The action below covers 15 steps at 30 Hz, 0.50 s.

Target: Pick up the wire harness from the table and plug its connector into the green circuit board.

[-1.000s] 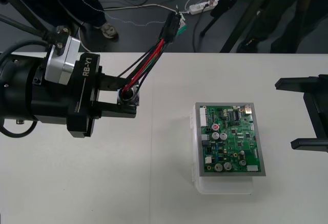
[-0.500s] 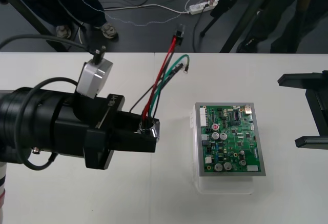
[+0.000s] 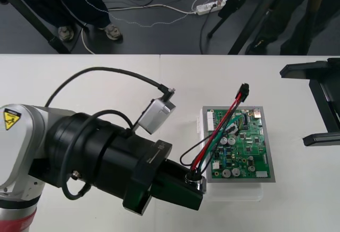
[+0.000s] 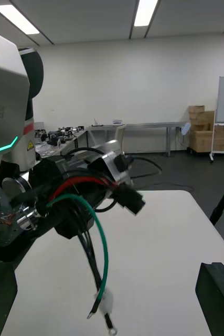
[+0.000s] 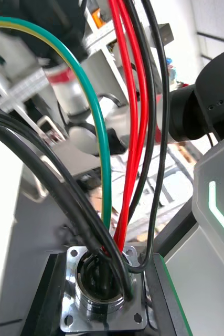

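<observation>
My left gripper (image 3: pixel 191 188) is shut on the round metal socket (image 3: pixel 195 179) of the wire harness, just in front of the near left corner of the green circuit board (image 3: pixel 241 147). Red and black wires (image 3: pixel 218 128) rise from the socket across the board to the small black plug (image 3: pixel 244 90), which hangs above the board's far edge. In the left wrist view the flanged socket (image 5: pixel 102 294) sits between my fingers (image 5: pixel 161 299). From the right wrist view the plug (image 4: pixel 128 199) and a green wire (image 4: pixel 104 252) hang free. My right gripper (image 3: pixel 314 104) waits open at the right edge.
The board rests on a white base (image 3: pixel 234 194) right of the table's middle. The bulky left arm (image 3: pixel 90 157) covers the near left of the table. Bare table lies between the board and the right gripper. Cables lie on the dark floor (image 3: pixel 159 9) beyond the far edge.
My left arm has swung right and toward the near edge with the harness, from the far left to the board's near left corner. The plug now hangs over the board. The right gripper barely shifted.
</observation>
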Available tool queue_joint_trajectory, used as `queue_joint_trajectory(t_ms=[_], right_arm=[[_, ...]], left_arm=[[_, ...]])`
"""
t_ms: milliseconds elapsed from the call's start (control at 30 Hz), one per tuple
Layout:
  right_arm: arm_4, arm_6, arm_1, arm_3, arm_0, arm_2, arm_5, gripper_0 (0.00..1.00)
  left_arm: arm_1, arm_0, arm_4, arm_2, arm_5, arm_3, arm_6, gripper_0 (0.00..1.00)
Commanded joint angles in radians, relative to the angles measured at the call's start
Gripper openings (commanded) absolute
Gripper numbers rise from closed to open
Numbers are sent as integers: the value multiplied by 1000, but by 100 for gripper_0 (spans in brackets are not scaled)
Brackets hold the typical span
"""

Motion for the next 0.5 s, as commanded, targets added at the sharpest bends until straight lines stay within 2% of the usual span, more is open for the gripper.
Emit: queue_joint_trajectory(t_ms=[33, 167, 267, 500], right_arm=[[-45, -60, -38, 1, -63, 28, -5, 100], [-66, -74, -38, 24, -75, 67, -5, 100], [-72, -69, -38, 116, -77, 147, -5, 100], [-89, -58, -35, 221, -74, 250, -5, 100]], left_arm=[[-25, -27, 63, -70, -23, 116, -128, 0], [-25, -38, 85, -86, -23, 148, -144, 0], [-25, -39, 97, -101, -23, 148, -141, 0], [-25, -57, 134, -119, -23, 146, -154, 0]])
